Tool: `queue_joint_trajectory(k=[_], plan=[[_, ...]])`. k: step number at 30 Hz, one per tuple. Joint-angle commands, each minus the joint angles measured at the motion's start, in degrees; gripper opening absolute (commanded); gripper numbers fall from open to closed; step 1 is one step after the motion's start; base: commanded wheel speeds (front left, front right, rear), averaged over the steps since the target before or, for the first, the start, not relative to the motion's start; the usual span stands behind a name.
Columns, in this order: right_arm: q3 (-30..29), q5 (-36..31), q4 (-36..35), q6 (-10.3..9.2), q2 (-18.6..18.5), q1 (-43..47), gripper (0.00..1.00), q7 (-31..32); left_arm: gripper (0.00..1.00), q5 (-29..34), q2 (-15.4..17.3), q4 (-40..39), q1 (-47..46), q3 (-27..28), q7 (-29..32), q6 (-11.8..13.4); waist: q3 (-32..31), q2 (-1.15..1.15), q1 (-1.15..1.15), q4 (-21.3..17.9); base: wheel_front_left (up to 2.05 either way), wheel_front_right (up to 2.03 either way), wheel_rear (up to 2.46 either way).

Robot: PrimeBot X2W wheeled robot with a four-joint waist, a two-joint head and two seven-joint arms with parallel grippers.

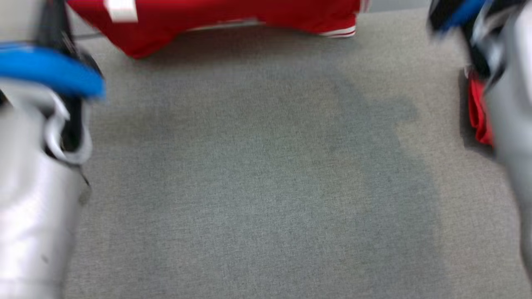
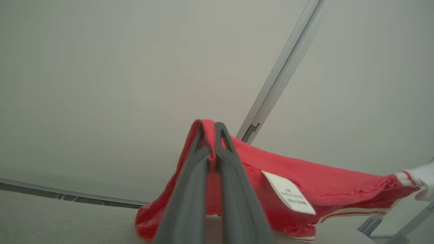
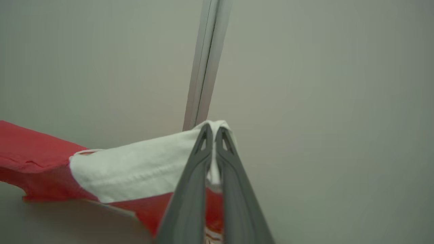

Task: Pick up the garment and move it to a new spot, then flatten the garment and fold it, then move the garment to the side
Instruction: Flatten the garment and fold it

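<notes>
The garment (image 1: 216, 18) is red with white trim and a white label, and it hangs stretched across the top of the head view above the grey table. In the left wrist view my left gripper (image 2: 211, 130) is shut on a red fold of the garment (image 2: 322, 183), which stretches away to the right. In the right wrist view my right gripper (image 3: 213, 130) is shut on a white part of the garment (image 3: 135, 166), whose red cloth runs off to the left. Another red bit of cloth (image 1: 479, 112) lies on the table beside my right forearm (image 1: 511, 104).
The grey fabric table top (image 1: 266, 174) spreads below the lifted cloth. My pale left forearm (image 1: 37, 187) with its blue band fills the left edge. A plain wall with a metal rail (image 2: 281, 67) stands behind the garment.
</notes>
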Motion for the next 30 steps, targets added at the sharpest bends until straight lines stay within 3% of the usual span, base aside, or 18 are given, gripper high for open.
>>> queue_joint_trajectory(k=[1,8,11,14,22,26,30], plan=[[0.5,1.1,0.1,-0.01,-0.6,2.7,0.00,0.7,0.00,-0.3,-0.2,0.5,2.0,-0.2,-0.6,-0.3,-1.3,0.00,0.00,0.2,0.00,0.00,0.00],[1.7,11.0,-4.6,0.00,-5.0,25.5,0.00,15.0,0.00,-0.5,-1.8,4.2,17.9,-5.0,-1.3,-0.7,-6.3,0.00,0.00,1.6,0.00,0.00,0.00],[-2.0,13.2,-9.9,-0.01,-6.9,35.0,0.00,22.0,0.00,-0.1,-1.8,4.2,23.8,-6.4,-0.1,0.8,-8.4,0.00,0.00,2.0,0.00,0.00,0.00],[-8.2,12.7,-17.0,-0.02,-6.4,45.1,0.00,27.9,0.00,-0.3,-1.5,2.5,29.7,-7.0,1.3,3.3,-10.4,0.00,0.00,2.4,0.00,0.00,0.00],[-23.1,4.4,-42.7,-0.01,4.2,67.9,0.00,43.2,0.00,-0.4,1.1,-10.5,44.5,-6.9,3.9,11.5,-11.9,0.00,0.00,3.5,0.00,0.00,0.00],[-26.2,1.0,-52.2,-0.01,9.3,74.2,0.00,48.1,0.00,0.2,2.5,-18.3,50.7,-6.5,5.2,16.6,-11.7,0.00,0.00,4.0,0.00,0.00,0.00],[-27.0,-0.3,-57.8,0.00,11.7,77.4,0.00,51.0,0.00,0.0,2.1,-25.6,56.0,-6.1,6.0,21.4,-11.4,0.00,0.00,4.4,0.00,0.00,0.00]])
